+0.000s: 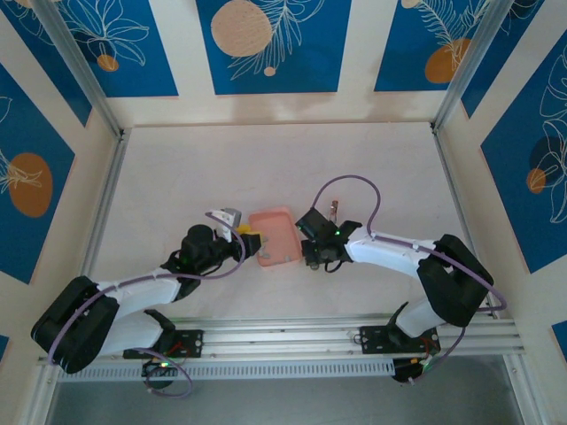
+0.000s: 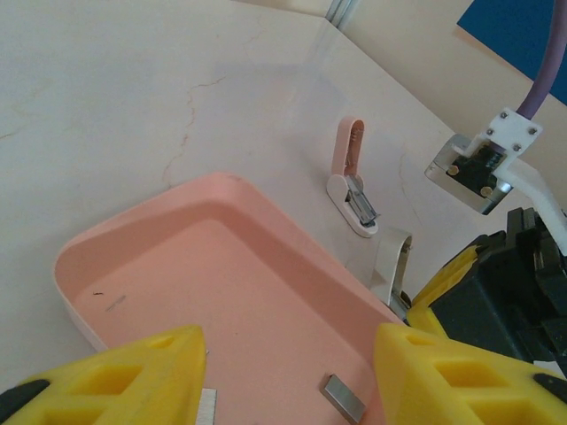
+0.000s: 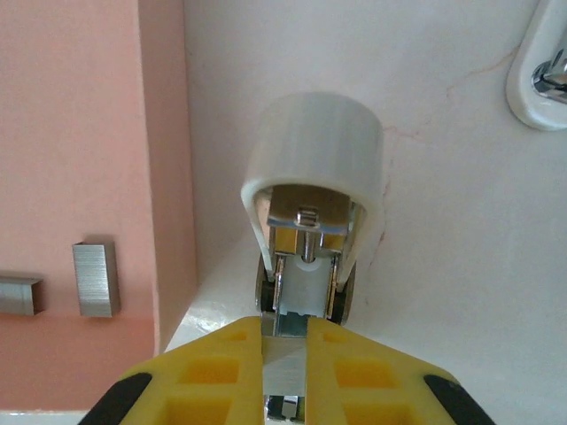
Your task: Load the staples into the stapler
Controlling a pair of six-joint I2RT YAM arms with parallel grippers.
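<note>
The stapler (image 3: 314,150), a pale curved plastic body round a silver metal inner part, lies open on the table just right of the pink tray (image 3: 71,133). My right gripper (image 3: 285,341) is shut on a strip of staples over its metal part; the left wrist view has the stapler (image 2: 388,257) beside the tray's far wall. Two grey strips of staples (image 2: 344,398) lie on the tray floor (image 2: 221,266), one more (image 2: 205,411) near the left finger. My left gripper (image 2: 288,363) hangs open over them with nothing between its fingers. From above, the left gripper (image 1: 251,235) and right gripper (image 1: 312,251) flank the tray (image 1: 275,232).
A small pink-and-white piece with a metal tip (image 2: 351,181) rests on the table beyond the stapler, also at the right wrist view's top corner (image 3: 540,80). Walls and metal rails bound the white table (image 1: 266,168), with open surface behind the tray.
</note>
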